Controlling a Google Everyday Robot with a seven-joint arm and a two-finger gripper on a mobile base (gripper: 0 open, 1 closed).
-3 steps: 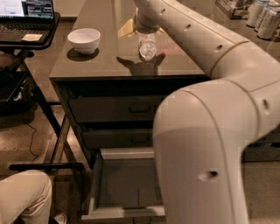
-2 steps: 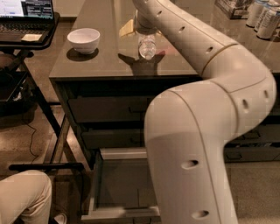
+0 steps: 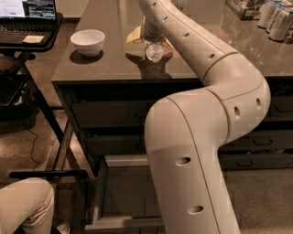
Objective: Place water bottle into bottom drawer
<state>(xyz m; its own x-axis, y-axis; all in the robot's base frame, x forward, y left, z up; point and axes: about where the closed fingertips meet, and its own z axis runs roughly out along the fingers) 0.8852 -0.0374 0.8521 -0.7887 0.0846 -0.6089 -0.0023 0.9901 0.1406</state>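
The water bottle (image 3: 154, 51), small and clear, is on the dark countertop (image 3: 105, 64) with its shadow under it. My gripper (image 3: 153, 40) is at the end of the long cream arm, right over the bottle, and is still open around its upper end; the arm hides most of the fingers. The bottom drawer (image 3: 120, 196) stands pulled open at floor level below the counter, with a dark flat floor and pale sides. My arm's big lower link (image 3: 192, 173) covers the drawer's right part.
A white bowl (image 3: 87, 41) sits on the counter's left. The yellow parts by the bottle are my gripper's fingers. Several cans (image 3: 274, 16) stand at the far right. A laptop (image 3: 27, 13) is on a stand to the left. A person's knee (image 3: 23, 205) is near the drawer.
My arm's elbow has swung, so the lower link now covers less of the cabinet front. The bottle and gripper stay at nearly the same spot.
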